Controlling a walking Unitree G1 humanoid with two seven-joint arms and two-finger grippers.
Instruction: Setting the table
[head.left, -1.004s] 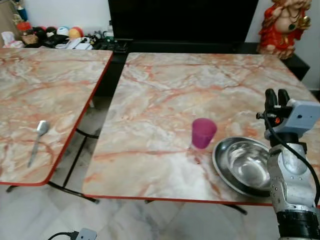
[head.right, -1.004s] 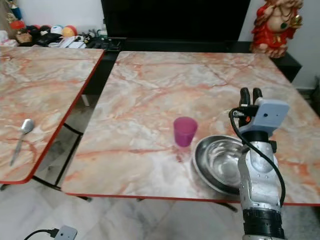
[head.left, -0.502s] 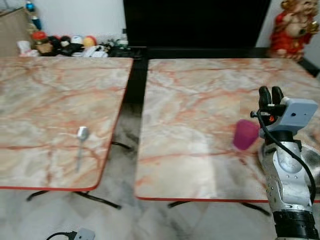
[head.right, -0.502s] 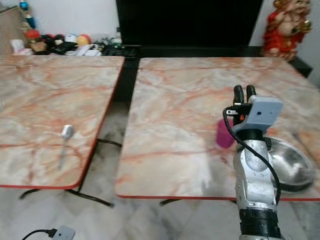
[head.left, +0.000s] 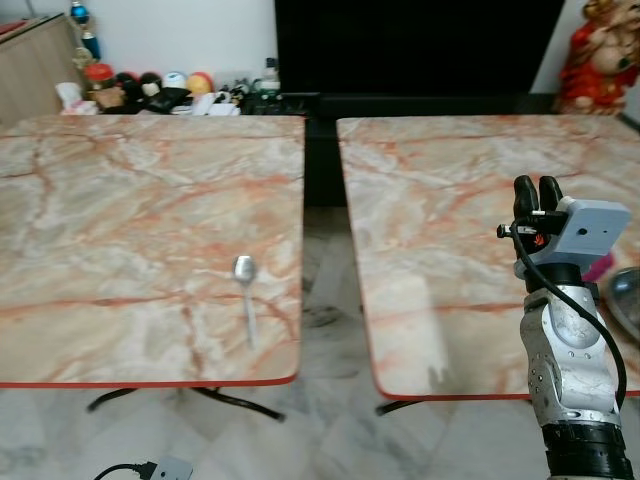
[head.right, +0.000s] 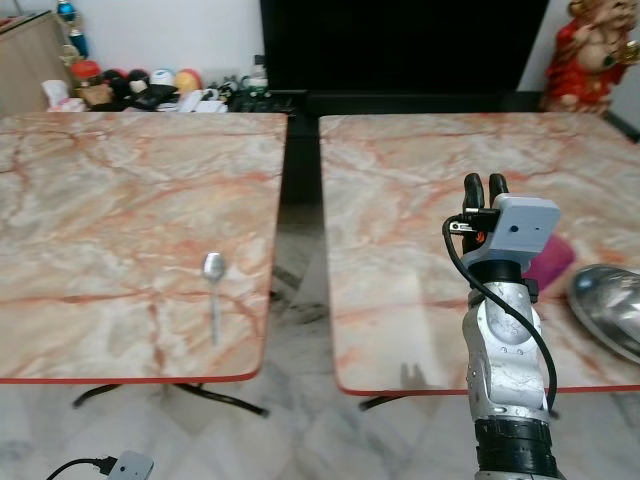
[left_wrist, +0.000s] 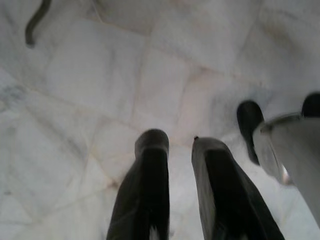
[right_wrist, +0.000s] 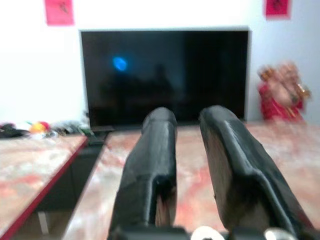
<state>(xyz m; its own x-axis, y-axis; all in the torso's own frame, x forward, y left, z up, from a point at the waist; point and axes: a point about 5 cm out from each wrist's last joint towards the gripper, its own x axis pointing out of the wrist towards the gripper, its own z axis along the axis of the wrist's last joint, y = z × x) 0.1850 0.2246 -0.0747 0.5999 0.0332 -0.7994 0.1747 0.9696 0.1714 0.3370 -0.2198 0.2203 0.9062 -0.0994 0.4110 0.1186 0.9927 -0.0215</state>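
Note:
A metal spoon (head.left: 245, 290) lies on the left marble table (head.left: 120, 230), near its front right corner. The right marble table (head.left: 440, 200) carries a pink cup (head.right: 553, 262), partly hidden behind my right wrist, and a steel bowl (head.right: 608, 305) cut off by the picture's edge. My right gripper (head.left: 536, 188) is raised over the right table's front part, fingers pointing up, shut and holding nothing. My left gripper (left_wrist: 175, 142) hangs over the pale floor, shut and holding nothing.
A floor gap (head.left: 325, 260) with black table legs separates the two tables. Behind them stand a black TV (head.left: 420, 45), a low shelf of small clutter (head.left: 160, 90) and a red figurine (head.left: 605, 55). The cable and camera of my left wrist show above the floor.
The camera has turned left: the spoon and left table have come toward the middle, while cup and bowl slid to the right edge. My right arm stays raised.

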